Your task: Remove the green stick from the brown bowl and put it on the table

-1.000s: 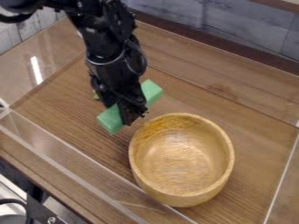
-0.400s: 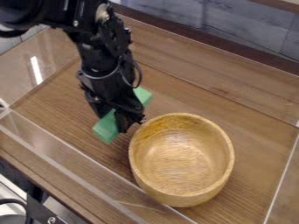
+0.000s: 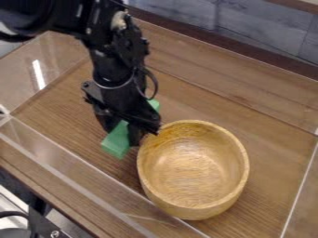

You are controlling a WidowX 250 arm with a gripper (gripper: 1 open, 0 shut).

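Observation:
My black gripper (image 3: 128, 123) points down just left of the brown bowl (image 3: 191, 203) and is shut on the green stick (image 3: 118, 140). The mint-green bar is tilted: its lower end pokes out below the fingers close to the table (image 3: 248, 102), and its upper end shows behind them. Whether it touches the wood I cannot tell. The light wooden bowl stands upright at the front right with nothing inside it. The stick's middle is hidden by the fingers.
Low clear acrylic walls (image 3: 69, 172) run along the front and left of the tabletop, and another (image 3: 302, 186) stands at the right. Bare wood lies behind and to the left of the gripper. The dark arm (image 3: 74, 19) reaches in from the upper left.
The gripper has come down and slightly left with the green stick in it, bringing the stick's lower end closer to the tabletop. The bowl has not moved.

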